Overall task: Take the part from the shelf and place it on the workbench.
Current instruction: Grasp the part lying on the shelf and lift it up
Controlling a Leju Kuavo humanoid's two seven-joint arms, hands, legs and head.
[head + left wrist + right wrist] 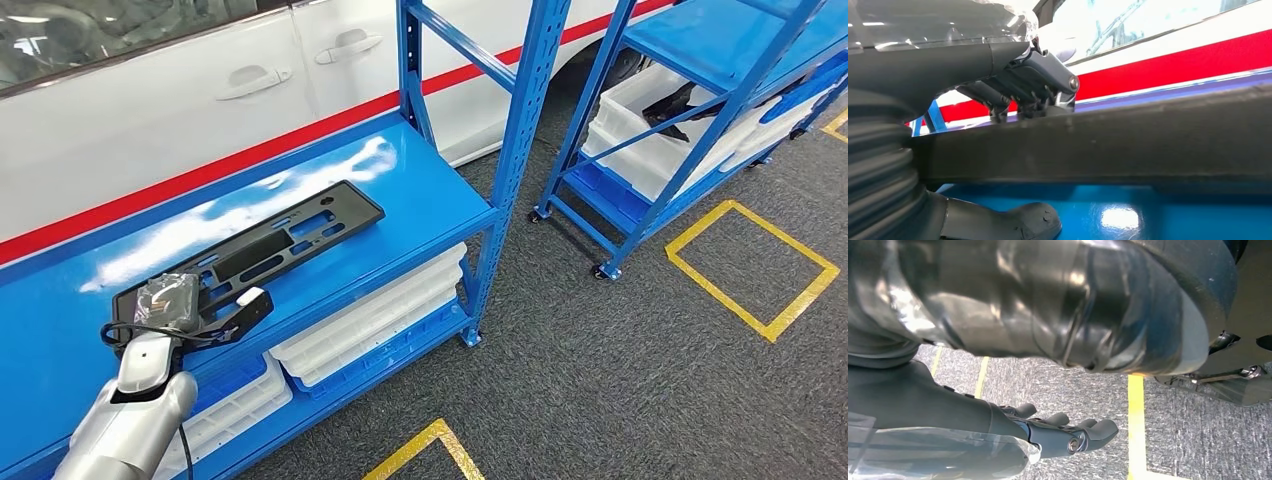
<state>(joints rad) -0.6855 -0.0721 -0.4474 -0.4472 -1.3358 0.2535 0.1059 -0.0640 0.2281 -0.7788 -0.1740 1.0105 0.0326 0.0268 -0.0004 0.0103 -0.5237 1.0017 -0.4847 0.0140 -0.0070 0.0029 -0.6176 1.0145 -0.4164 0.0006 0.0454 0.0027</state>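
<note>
just a long flat black slotted part (262,246) on the blue shelf (420,215), left hand (170,300) gripping its end

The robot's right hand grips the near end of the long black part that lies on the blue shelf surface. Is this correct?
Not quite: it is the left hand, not the right, that grips the near end of the long black part on the blue shelf surface, as the head view shows. The right hand hangs over the floor, holding nothing.

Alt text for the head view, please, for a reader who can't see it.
The robot's left hand grips the near end of a long black part lying on a blue shelf. White bins sit below, a white car stands behind, and a second blue rack stands on grey carpet.
</note>
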